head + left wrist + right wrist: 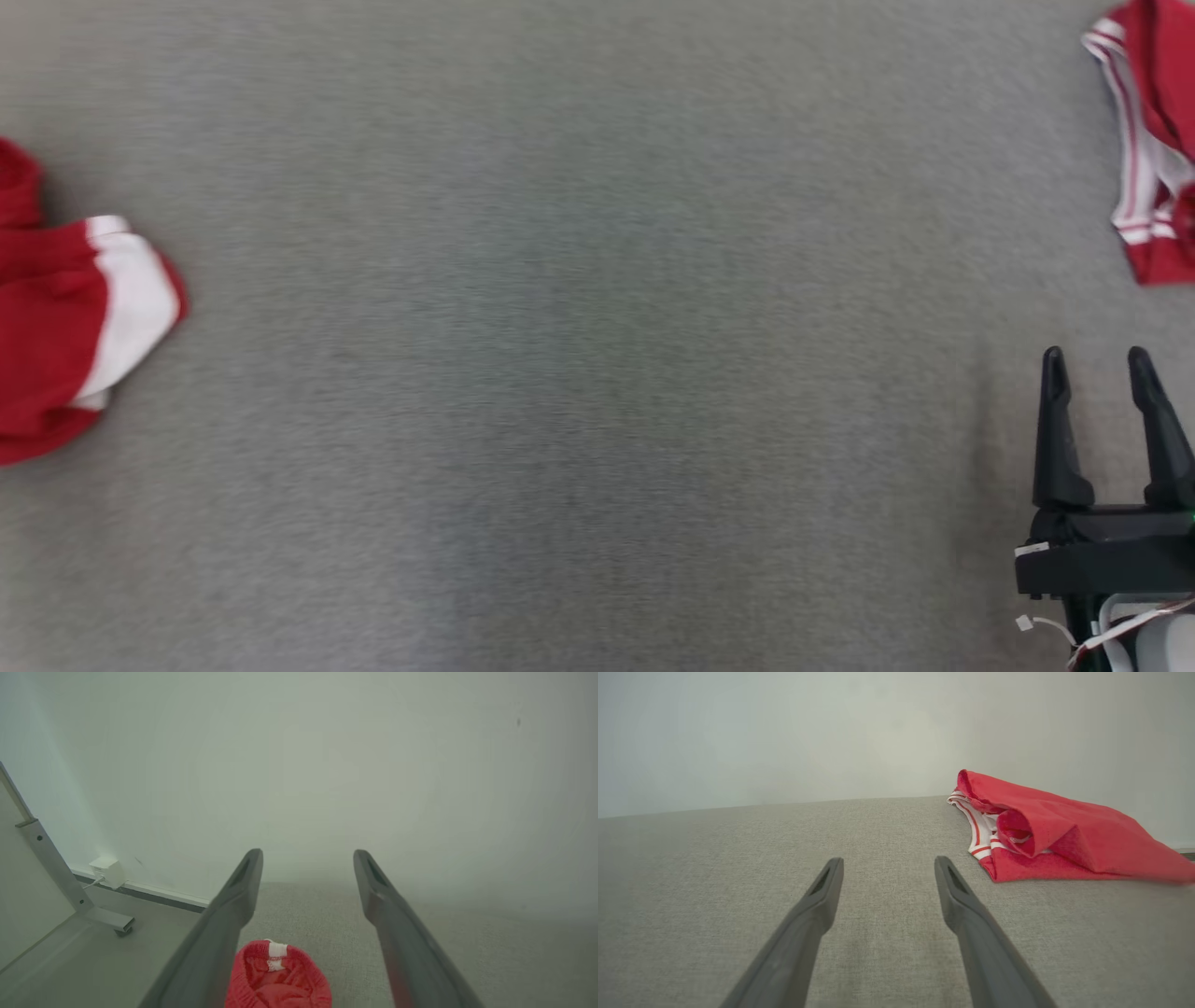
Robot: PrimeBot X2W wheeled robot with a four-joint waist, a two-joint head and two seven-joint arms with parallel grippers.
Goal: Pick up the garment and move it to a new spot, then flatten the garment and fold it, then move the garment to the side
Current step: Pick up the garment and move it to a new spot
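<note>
Left garment (pixel 47 317) red w/ white band; right garment (pixel 1162 93) red, white-striped; surface (pixel 597 373) grey.

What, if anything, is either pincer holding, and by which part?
Nothing is held. The right pincer stands open, apart from the striped garment; the left pincer is open above another red garment, ungripped.

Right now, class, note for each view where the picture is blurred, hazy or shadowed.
Head view: grey cloth surface smeared sideways, faint shadow left of the right gripper. Left wrist view: hazy, washed-out wall, left gripper soft, red garment crisper. Right wrist view: clearest; striped red garment blurs at its right edge.
</note>
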